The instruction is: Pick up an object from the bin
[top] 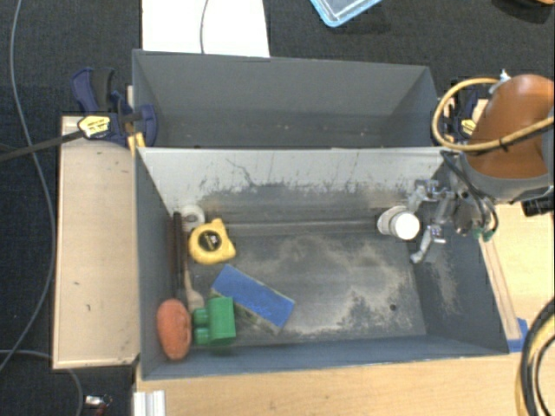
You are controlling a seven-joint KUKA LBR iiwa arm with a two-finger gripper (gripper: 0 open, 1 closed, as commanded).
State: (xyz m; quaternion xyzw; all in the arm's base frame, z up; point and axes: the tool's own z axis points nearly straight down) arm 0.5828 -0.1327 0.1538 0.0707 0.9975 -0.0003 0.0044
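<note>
White round piece, perhaps a cap or a small roll, sits at the right end of the bin, close under the back wall. It is just beside the gripper, on that gripper's left in the camera view.

Fingers: cannot tell whether they are spread or pressed together, nor whether the white piece is between them or only beside them. The metal parts run together in this view.

Above the gripper: orange wrist cover, over the bin's right rim.

Bin floor around the gripper is bare.

Well apart, along the left wall, a small cluster:
- yellow tape measure
- blue flat block, lying tilted
- green block, touching the blue one
- orange egg-shaped thing in the near left corner, just beside the green block
</note>
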